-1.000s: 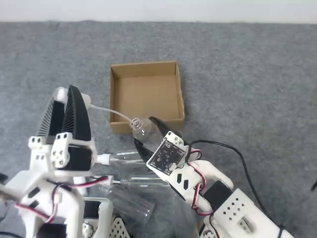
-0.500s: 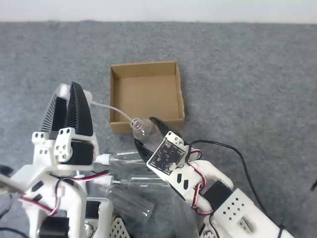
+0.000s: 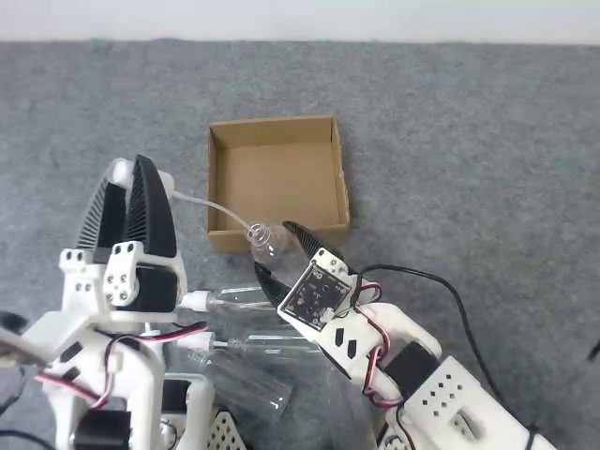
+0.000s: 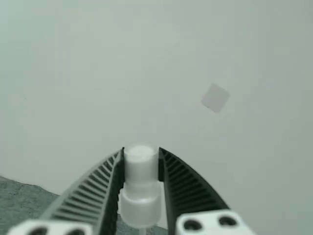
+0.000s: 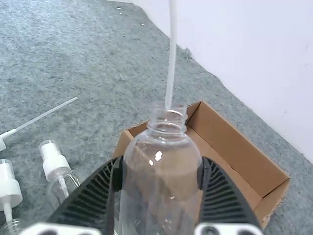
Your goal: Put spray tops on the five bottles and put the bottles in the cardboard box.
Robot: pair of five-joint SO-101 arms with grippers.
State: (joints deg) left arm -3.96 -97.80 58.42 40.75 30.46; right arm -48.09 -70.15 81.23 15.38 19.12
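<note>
From where I stand, the job looks barely begun. The left gripper [image 3: 128, 169] is clamped on a spray top [image 4: 141, 182] held up high, and its thin dip tube [image 5: 169, 58] arches down to the mouth of a clear bottle [image 5: 161, 164]. The right gripper [image 3: 272, 248] grips that bottle, tilted, just in front of the near wall of the cardboard box [image 3: 277, 183]. The tube's tip sits at the neck, so I'd say this top is going in, not yet seated. No bottle lies in the box. Other bottles [image 3: 253, 297] lie on the grey carpet [image 3: 469, 141] by the arms' bases, a couple seemingly topped, so all the boxing is left.
</note>
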